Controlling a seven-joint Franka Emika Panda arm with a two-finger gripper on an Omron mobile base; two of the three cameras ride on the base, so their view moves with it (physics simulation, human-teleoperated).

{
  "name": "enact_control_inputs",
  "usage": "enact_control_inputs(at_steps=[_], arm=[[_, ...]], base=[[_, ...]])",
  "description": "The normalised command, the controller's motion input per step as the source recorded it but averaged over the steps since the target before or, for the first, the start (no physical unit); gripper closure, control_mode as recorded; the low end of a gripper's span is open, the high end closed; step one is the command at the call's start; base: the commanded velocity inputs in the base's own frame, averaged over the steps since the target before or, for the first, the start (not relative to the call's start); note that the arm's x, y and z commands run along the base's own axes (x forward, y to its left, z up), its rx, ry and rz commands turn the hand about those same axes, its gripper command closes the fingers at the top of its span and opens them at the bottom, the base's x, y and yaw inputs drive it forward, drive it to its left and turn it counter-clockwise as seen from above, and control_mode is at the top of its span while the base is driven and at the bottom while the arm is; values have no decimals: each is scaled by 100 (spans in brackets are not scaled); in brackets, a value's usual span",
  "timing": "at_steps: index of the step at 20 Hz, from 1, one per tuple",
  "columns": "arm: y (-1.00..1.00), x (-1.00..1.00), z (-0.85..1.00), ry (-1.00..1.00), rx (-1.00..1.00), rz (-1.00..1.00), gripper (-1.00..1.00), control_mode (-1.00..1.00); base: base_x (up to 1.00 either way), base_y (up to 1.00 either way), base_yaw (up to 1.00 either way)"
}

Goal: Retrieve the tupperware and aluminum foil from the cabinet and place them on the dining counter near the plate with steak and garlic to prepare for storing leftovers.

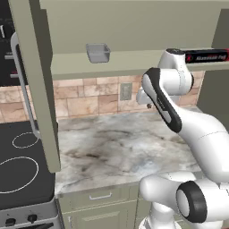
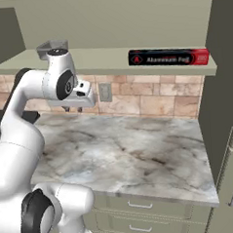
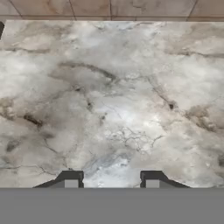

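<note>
1. The arm (image 2: 26, 124) rises, elbow bent, its hand (image 2: 78, 97) below the cabinet (image 1: 134, 62) shelf.
2. Jaws parted, gripping nothing, pointing down over the marbled table (image 3: 113, 100).
3. Tupperware (image 1: 98, 53) and aluminum foil (image 2: 168, 57) sit on the shelf.

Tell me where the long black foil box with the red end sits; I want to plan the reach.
The long black foil box with the red end lies on the open olive-green cabinet's shelf, toward its right end, far from the small grey tub at the left.
</note>
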Motion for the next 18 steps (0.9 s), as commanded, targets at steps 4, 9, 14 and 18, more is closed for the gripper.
enact_control_inputs(at_steps=[4,9,14,18], arm=[[3,-15,0,-4,0,10,-100,-100],[21,-16,53,-55,0,7,-100,-100],[29,-1,69,-60,3,3,-100,-100],[27,0,66,-46,3,0,-100,-100]], base=[[0,0,0],[0,0,0],[0,0,0],[0,0,0]])
